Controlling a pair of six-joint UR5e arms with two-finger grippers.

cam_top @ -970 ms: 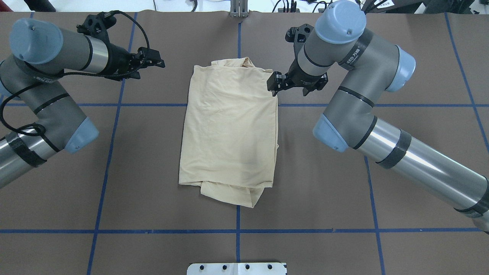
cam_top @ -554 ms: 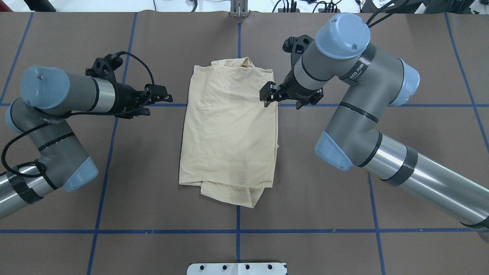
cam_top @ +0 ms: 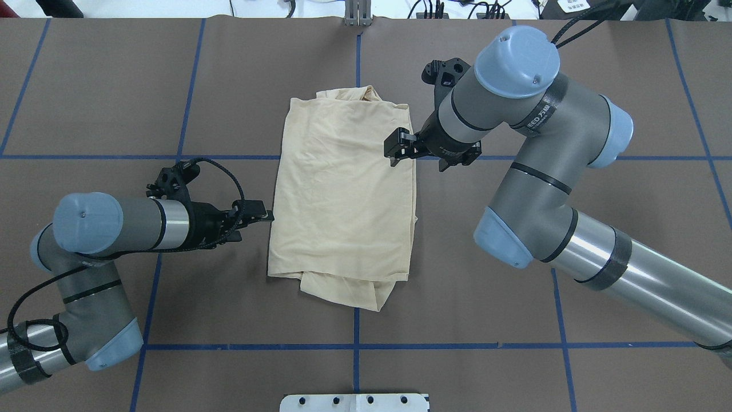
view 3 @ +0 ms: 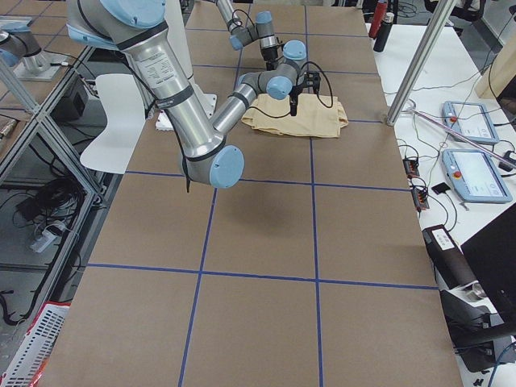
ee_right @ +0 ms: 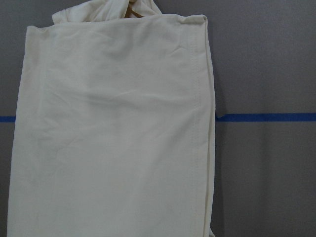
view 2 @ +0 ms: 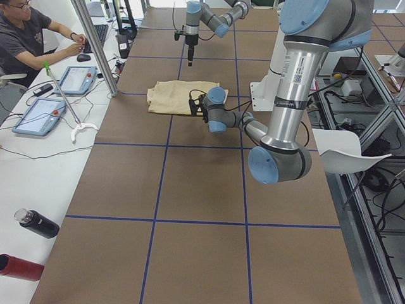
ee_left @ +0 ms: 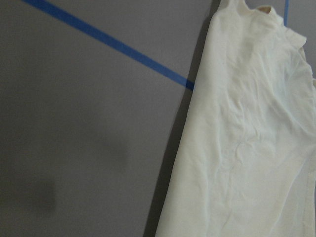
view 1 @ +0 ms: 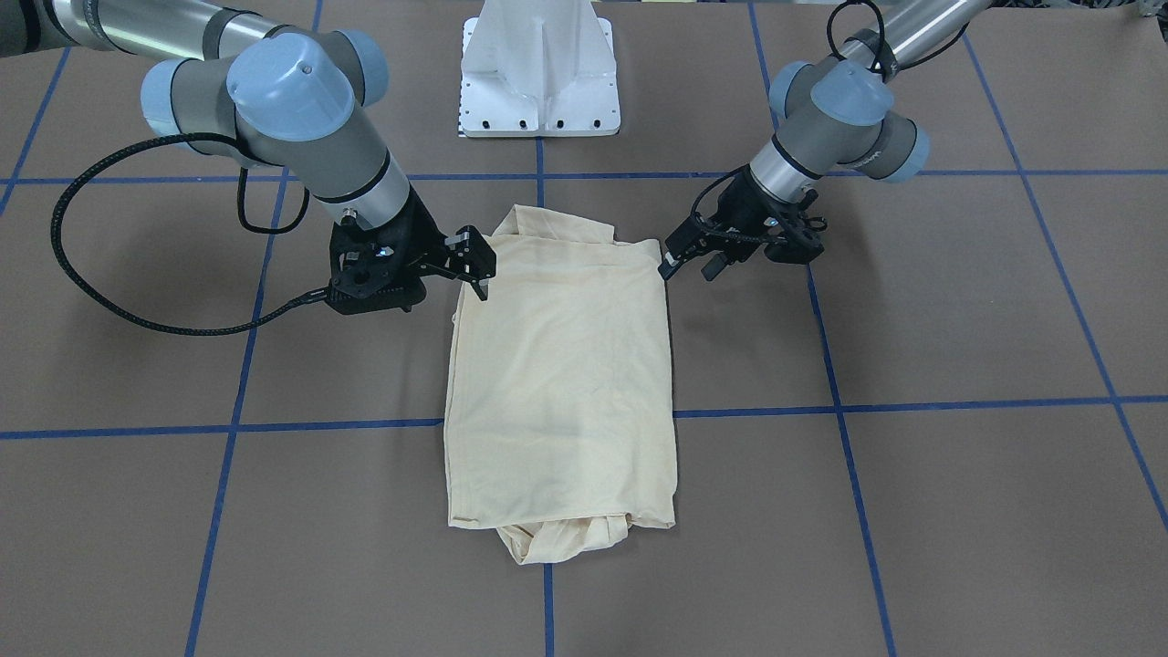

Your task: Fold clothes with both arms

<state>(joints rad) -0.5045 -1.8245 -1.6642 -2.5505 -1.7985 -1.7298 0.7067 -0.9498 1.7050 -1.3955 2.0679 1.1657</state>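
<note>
My right claw [cam_top: 393, 149]: jaws apart, empty, over shirt's [cam_top: 343, 194] right edge, toward its far end. My left claw [cam_top: 262, 210]: jaws look apart, empty, just off shirt's left edge, nearer its near end. Shirt: folded oblong, flat on table [cam_top: 514, 297], between claws. Claws flank it, likely to pinch opposite edges for next fold.

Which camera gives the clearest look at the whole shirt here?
Overhead exterior: the shirt lies whole and large, bunched ends included. The front-facing view nearly matches it; the side views show it small; the wrist cameras crop it to parts.
</note>
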